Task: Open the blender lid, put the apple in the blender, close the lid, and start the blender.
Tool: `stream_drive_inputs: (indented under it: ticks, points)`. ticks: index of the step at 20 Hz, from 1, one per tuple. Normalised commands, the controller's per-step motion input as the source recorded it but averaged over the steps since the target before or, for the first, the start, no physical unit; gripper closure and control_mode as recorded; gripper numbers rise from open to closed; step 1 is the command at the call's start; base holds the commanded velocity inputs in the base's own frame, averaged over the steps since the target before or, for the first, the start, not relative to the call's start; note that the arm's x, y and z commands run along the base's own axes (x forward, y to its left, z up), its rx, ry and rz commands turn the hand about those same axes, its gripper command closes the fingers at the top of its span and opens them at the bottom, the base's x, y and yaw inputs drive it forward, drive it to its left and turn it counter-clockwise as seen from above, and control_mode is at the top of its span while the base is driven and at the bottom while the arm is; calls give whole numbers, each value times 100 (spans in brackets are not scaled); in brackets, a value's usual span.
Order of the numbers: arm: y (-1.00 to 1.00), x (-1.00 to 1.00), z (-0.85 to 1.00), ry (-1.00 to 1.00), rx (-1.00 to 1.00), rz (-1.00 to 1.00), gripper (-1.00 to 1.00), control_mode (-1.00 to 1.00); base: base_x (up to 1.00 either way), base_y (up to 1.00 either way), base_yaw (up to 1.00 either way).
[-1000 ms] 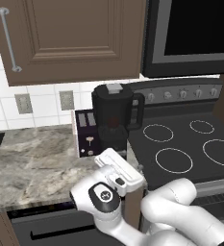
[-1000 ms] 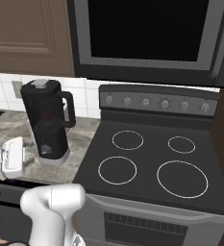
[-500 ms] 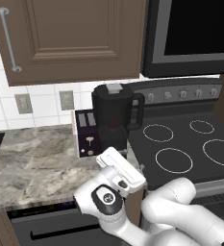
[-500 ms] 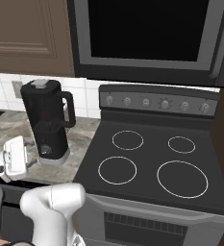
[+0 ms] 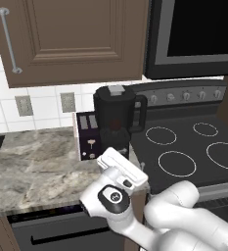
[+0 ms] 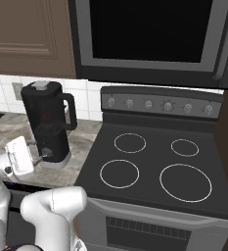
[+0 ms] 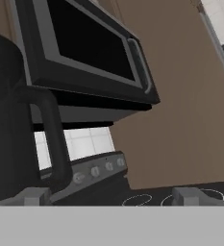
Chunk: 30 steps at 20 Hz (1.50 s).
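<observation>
On the counter left of the stove (image 6: 154,166), the blender (image 5: 116,122) stands upright, lid (image 5: 116,90) seated. The gripper (image 5: 122,167), fingers wide and empty, sits low before its base; the lid lies well above.

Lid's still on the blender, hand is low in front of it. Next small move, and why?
Probably move the open hand, kept low, toward the knob on the blender's base. The lid sits on the blender jar's top, while the hand view looks across at the jar's side and handle, so the hand seems to be well below the cap. It holds nothing, so starting the blender at its base knob looks like the step left.
</observation>
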Motion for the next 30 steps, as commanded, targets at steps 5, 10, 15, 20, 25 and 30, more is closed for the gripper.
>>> stream_drive_inputs:
  ticks: [5,10,15,20,25,30]
  points:
    - [0,9,-12,0,0,6,-100,-100,0,0,0]
    - [7,4,-15,0,0,1,-100,-100,0,0,0]
    - [3,13,-9,0,0,2,-100,-100,0,0,0]
    - [1,22,-5,0,0,4,-100,-100,0,0,0]
    - [0,25,-13,0,0,5,-100,-100,0,0,0]
    - [6,24,-21,0,0,6,-100,-100,0,0,0]
